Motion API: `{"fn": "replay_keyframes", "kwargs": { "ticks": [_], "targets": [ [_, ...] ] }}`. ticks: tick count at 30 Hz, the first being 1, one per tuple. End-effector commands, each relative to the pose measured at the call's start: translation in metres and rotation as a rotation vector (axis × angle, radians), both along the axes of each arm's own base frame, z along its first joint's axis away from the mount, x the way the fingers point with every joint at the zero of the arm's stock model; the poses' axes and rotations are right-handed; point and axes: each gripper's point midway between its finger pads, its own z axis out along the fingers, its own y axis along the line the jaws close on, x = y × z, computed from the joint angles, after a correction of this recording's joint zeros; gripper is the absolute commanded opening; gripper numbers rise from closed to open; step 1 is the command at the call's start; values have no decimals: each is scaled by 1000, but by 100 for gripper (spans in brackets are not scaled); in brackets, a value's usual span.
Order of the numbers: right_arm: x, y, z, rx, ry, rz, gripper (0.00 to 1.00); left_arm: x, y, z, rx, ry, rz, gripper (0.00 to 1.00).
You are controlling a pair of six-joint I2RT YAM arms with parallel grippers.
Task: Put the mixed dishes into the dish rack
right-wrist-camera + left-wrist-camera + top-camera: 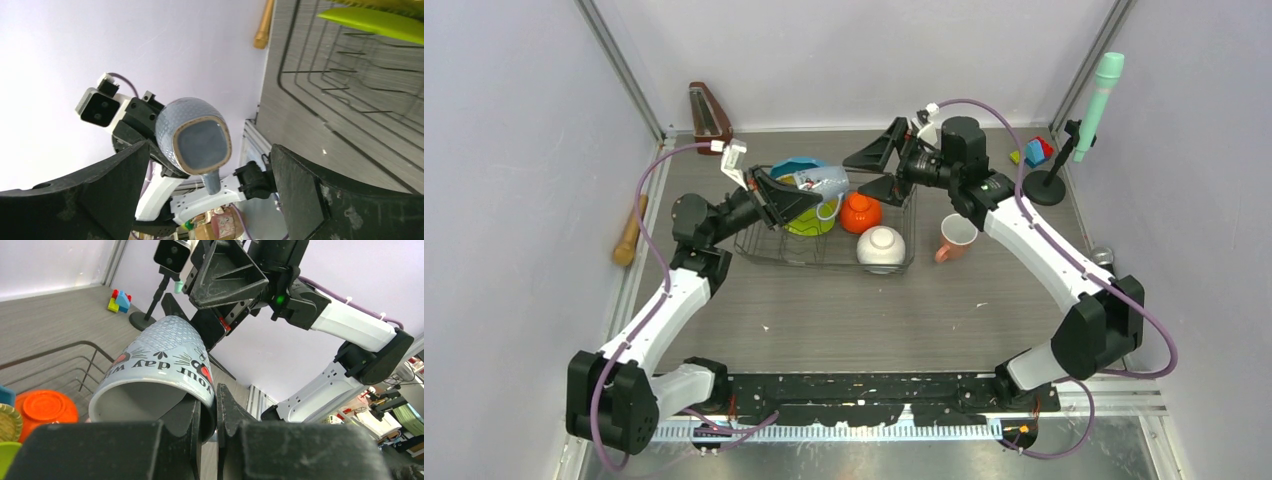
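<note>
ok, my left gripper (216, 407) has the cup (160, 362) pinched by the rim, one finger inside and one outside, jaws nearly closed on that thin wall. it hangs on its side over the middle of the rack (824, 263), mouth toward my left wrist, base toward the right gripper (876, 168), which sits wide open just past it with nothing in it. glazed ceramic by the look of it: stiff, slick, and likely to chip if it drops onto the wire or the orange bowl (860, 213) below. a rim pinch is a small contact, so i'd expect it to swivel on a jerk; slow wrist moves only. if the right takes it, grab across the body, not the handle (212, 182). the white bowl (880, 247) fills the rack's near right corner and the lime plate (807, 226) stands at the left, so the far right looks like the free room. the pink mug (956, 236) waits on the table beside the rack.
</note>
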Motion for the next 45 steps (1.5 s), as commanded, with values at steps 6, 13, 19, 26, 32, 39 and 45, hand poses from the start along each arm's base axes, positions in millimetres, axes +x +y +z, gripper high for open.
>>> {"fn": "replay_keyframes", "kwargs": {
  "ticks": [6,13,19,26,32,39,45],
  "targets": [
    [-28,29,45,162,-107,206,94,-16,-3,49,-99,-182,-54,0],
    [-36,30,58,186,-248,269,82,-25,-6,74,-256,-100,-198,0],
    [-37,29,58,174,-237,268,62,-28,-6,77,-261,-106,-216,0],
    [-35,28,57,162,-212,251,72,-34,-10,68,-182,-114,-250,0],
    [-33,30,56,178,-174,253,75,-35,-10,61,-140,-139,-228,0],
    [-38,32,52,169,-140,279,68,-27,-10,53,-95,-147,-176,0],
    [-41,33,51,171,-119,307,40,-22,-9,49,-76,-171,-142,0]
  ]
}}
